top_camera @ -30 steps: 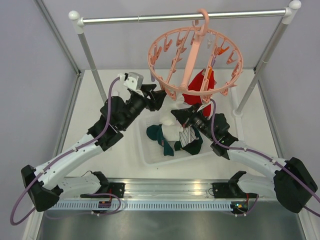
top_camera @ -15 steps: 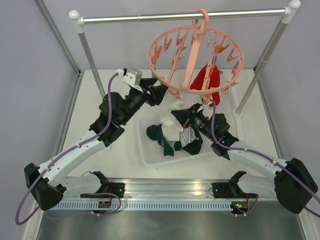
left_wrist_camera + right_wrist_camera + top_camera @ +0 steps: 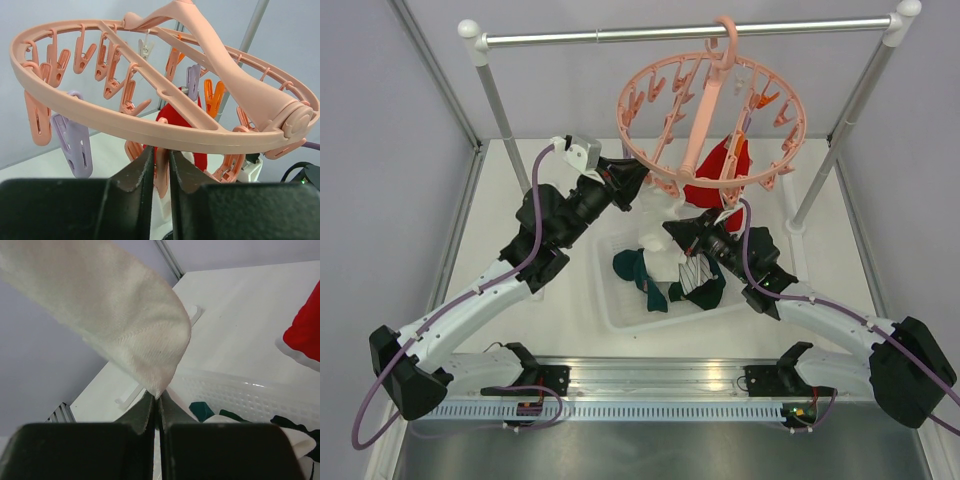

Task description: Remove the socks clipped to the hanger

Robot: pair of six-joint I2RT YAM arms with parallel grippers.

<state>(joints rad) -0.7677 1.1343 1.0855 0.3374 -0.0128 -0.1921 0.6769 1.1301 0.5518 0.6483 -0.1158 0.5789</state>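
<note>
Left gripper (image 3: 160, 153): you have it pinched on a pink clip (image 3: 161, 176) under the hanger (image 3: 150, 131) ring, probably to squeeze it open.
Right gripper (image 3: 157, 398): pressed together on the white sock (image 3: 115, 315) toe, seemingly so you can draw it off.
Socks: the white one is drawn out at a slant. The red sock (image 3: 718, 183) is clipped on the ring's far side. Loose socks (image 3: 640, 270) lie in the tray (image 3: 610, 312).

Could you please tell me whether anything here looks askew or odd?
Nothing looks spilled or broken. The one oddity is the white sock: the right jaws pinch its toe, so it stretches out at a slant instead of hanging straight under the hanger like the red sock. The left jaws are closed on a clip.
</note>
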